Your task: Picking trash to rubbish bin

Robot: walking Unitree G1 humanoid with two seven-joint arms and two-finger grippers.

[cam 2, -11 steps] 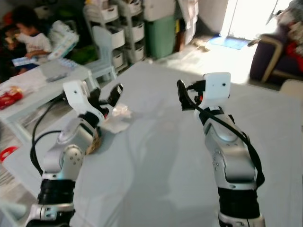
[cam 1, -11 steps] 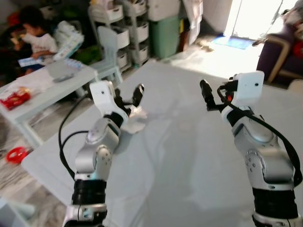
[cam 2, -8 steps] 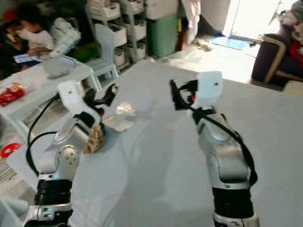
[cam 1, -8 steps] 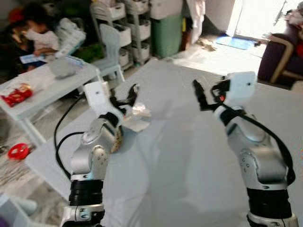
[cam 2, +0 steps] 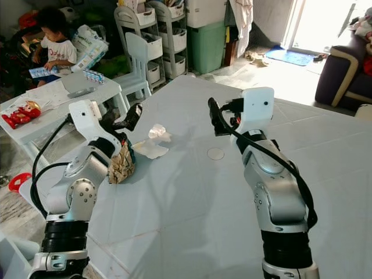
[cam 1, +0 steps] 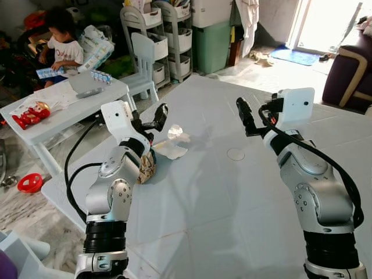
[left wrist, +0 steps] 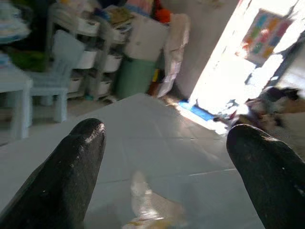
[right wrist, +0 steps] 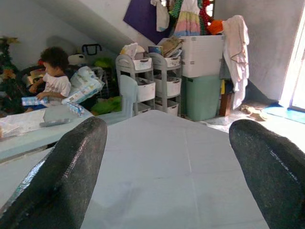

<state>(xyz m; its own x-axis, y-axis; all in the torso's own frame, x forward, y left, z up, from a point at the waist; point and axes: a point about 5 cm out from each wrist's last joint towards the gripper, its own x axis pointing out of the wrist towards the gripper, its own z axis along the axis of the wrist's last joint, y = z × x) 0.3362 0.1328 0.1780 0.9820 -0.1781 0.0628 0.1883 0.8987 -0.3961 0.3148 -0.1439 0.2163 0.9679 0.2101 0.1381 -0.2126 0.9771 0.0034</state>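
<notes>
1. The left gripper [cam 1: 152, 119] hovers above the table top with its two black fingers [left wrist: 76, 162] spread wide and nothing between them. It looks ready for a reach.
2. The trash, a crumpled clear wrapper [cam 1: 172, 143], lies on the table just ahead of and below that gripper, apart from the fingertips. In the left wrist view it sits low between the two fingers [left wrist: 147, 205].
3. A brown crumpled wad [cam 1: 146, 167] lies nearer the robot, beside the left forearm. It is likely trash too, to be picked in its turn.
4. To do this well, I would lower the left gripper straight onto the wrapper, keep the fingers astride its bulk, and close only once they nearly touch the table. Thin film slips easily.
5. The right gripper [cam 1: 246, 118] hangs raised to the right, fingers [right wrist: 71, 176] wide apart and empty, well apart from the wrapper.
6. I cannot tell which container is the rubbish bin.
</notes>
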